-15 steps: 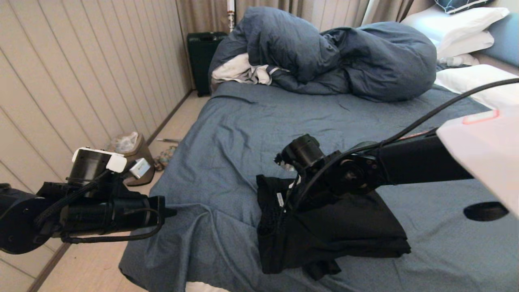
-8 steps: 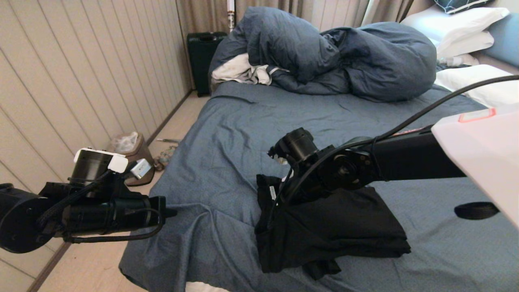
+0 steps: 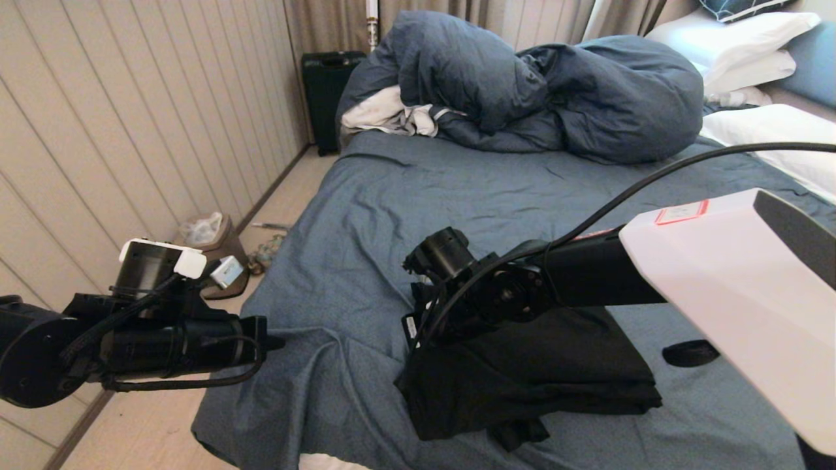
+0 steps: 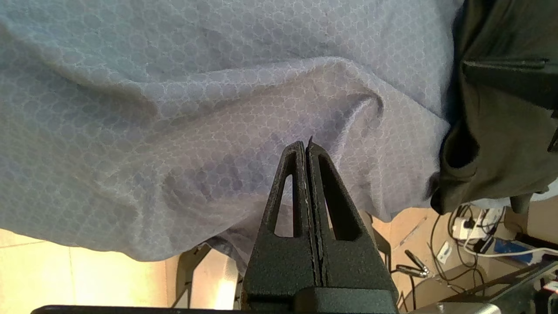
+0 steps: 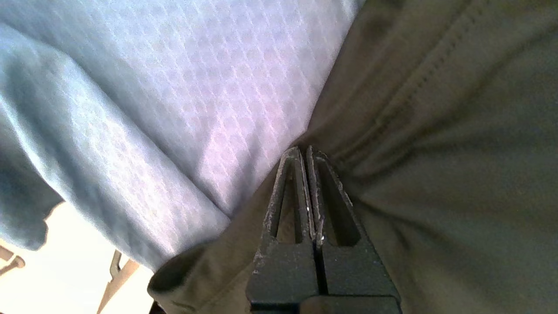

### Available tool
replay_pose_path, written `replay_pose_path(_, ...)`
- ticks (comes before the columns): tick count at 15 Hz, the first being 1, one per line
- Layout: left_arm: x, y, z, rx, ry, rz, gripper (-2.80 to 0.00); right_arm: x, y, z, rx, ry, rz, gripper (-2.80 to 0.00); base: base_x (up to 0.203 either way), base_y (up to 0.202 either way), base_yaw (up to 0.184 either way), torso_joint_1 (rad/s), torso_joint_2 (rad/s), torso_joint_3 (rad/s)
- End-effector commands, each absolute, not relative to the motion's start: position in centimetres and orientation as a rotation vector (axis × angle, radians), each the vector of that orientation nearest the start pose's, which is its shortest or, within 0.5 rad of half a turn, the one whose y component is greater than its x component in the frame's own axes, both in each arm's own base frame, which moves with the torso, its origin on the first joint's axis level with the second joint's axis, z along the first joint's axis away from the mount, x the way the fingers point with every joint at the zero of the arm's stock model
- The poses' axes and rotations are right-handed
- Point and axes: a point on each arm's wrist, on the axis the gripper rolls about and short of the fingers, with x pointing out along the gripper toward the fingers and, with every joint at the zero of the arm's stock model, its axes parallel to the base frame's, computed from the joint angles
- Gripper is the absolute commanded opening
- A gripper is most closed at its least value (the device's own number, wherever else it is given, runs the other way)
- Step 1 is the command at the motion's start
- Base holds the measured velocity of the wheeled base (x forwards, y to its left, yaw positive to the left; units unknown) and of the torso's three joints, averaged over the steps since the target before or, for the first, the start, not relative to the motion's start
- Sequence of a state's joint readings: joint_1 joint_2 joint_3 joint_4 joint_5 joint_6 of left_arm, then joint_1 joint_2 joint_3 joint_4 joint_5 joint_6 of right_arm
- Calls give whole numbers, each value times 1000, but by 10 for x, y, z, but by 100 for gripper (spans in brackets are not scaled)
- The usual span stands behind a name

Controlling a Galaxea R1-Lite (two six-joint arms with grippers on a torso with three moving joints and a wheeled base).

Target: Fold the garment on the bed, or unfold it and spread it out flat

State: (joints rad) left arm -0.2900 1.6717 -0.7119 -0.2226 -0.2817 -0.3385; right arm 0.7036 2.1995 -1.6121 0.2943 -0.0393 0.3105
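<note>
My right gripper (image 5: 305,150) has its fingers pressed together on a pinch of the garment (image 3: 535,372), at the black T-shirt's left edge where it meets the sheet; the fabric bunches into small creases right at the tips. In the head view my right arm reaches across the shirt, hiding the gripper itself. The T-shirt lies in a folded, rumpled heap on the near part of the bed (image 3: 457,196), close to the bed's front edge.

My left gripper (image 4: 306,146) is closed on nothing, hovering beside the bed's near left corner above the draped sheet, well apart from the shirt.

The slate-blue sheet is wrinkled, with a ridge running toward the near left corner. A wide stretch of it lies open between the shirt and the dark-blue duvet (image 3: 542,91) heaped at the far end, where a white cloth (image 3: 385,114) peeks out. White pillows (image 3: 738,39) sit at the far right. A panelled wall (image 3: 130,117) runs along the left, with a bin (image 3: 212,238) and a dark suitcase (image 3: 326,91) on the floor strip beside the bed.
</note>
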Motion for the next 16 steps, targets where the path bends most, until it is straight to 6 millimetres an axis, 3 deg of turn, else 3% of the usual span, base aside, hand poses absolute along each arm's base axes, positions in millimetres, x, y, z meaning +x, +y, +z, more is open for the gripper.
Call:
replay_pose_path(1, 256, -83, 129, -313, 836, -414, -280, 327, 279, 134, -36, 905, 484, -280, 0, 0, 0, 0, 0, 0)
replay_pose_path(3, 254, -82, 136, -314, 812, -418, -280, 315, 266, 169, 0, 841, 491, -280, 0, 0, 0, 0, 0, 0)
replay_pose_path(5, 242, -78, 154, -317, 745, -431, -280, 288, 236, 225, 55, 730, 498, -280, 0, 0, 0, 0, 0, 0)
replay_pose_path(7, 217, -71, 184, -320, 627, -450, -280, 242, 186, 286, 116, 579, 490, -280, 0, 0, 0, 0, 0, 0)
replay_pose_path(9, 176, -56, 215, -325, 499, -444, -280, 177, 124, 328, 152, 448, 456, -280, 0, 0, 0, 0, 0, 0)
replay_pose_path(10, 153, -48, 226, -325, 449, -427, -280, 144, 96, 336, 161, 399, 426, -280, 0, 0, 0, 0, 0, 0)
replay_pose_path(12, 99, -29, 238, -314, 359, -366, -280, 84, 46, 327, 159, 334, 312, -280, 0, 0, 0, 0, 0, 0)
replay_pose_path(14, 40, -11, 236, -256, 271, -266, -280, 30, 9, 296, 126, 285, 165, -280, 0, 0, 0, 0, 0, 0)
replay_pose_path(16, -7, 2, 222, -194, 219, -170, -280, -11, -14, 263, 93, 263, 60, -280, 0, 0, 0, 0, 0, 0)
